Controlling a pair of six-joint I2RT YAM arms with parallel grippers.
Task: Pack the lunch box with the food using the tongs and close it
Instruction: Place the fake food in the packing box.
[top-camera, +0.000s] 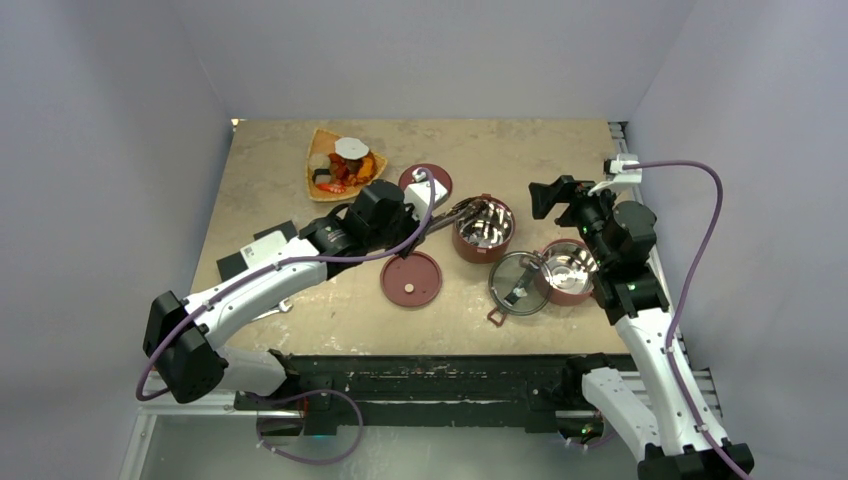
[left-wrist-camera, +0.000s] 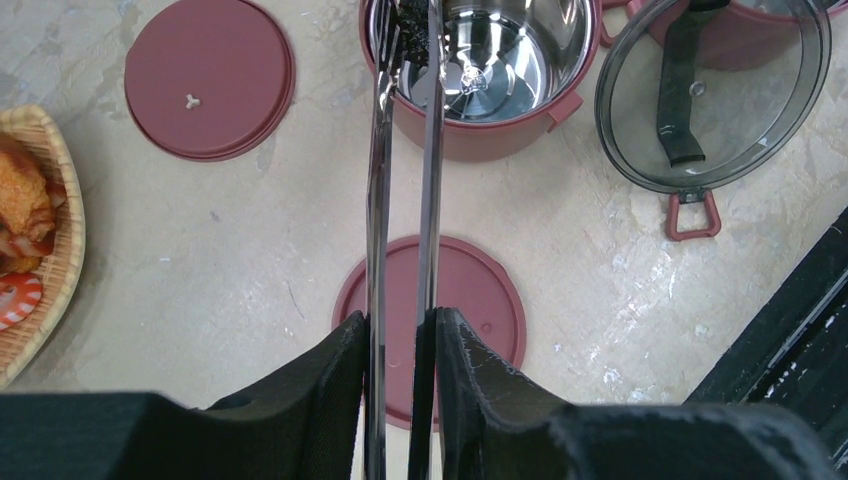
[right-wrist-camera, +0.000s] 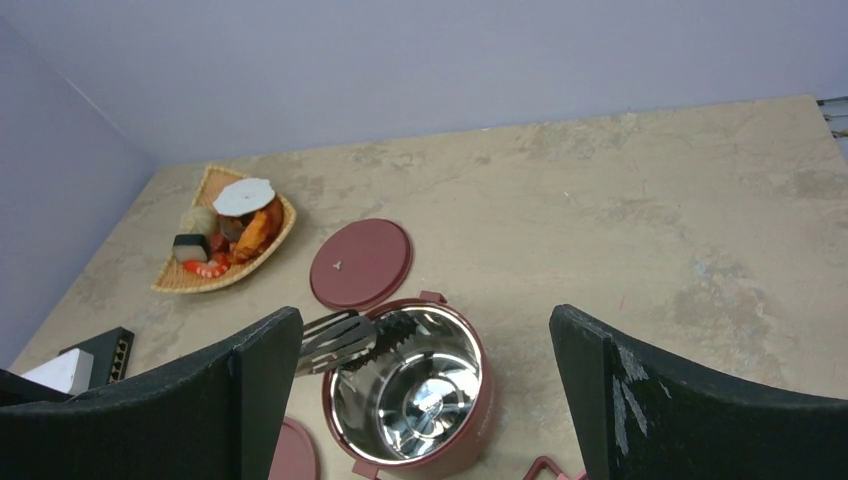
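now the left fingers (left-wrist-camera: 310, 390) pinch both arms of the tongs (left-wrist-camera: 430, 180), whose tips hold a dark food piece (left-wrist-camera: 412, 15) over the rim of the lunch box's left bowl (left-wrist-camera: 480, 145). thin, smooth, springy steel probably twists or slides easily, so squeezing partway along both arms suits it; the morsel looks light and soft. the right fingers (right-wrist-camera: 230, 400) stand wide apart, holding nothing, to the right of that bowl. other food (top-camera: 350, 165) lies in the orange tray (top-camera: 318, 140).

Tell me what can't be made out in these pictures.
Left wrist: dark piece at the tongs' tips, cut by the top edge, kind unclear.
Left wrist: tray, cut by the left edge.
Right wrist: near disc lid, mostly behind a finger of the right end effector.
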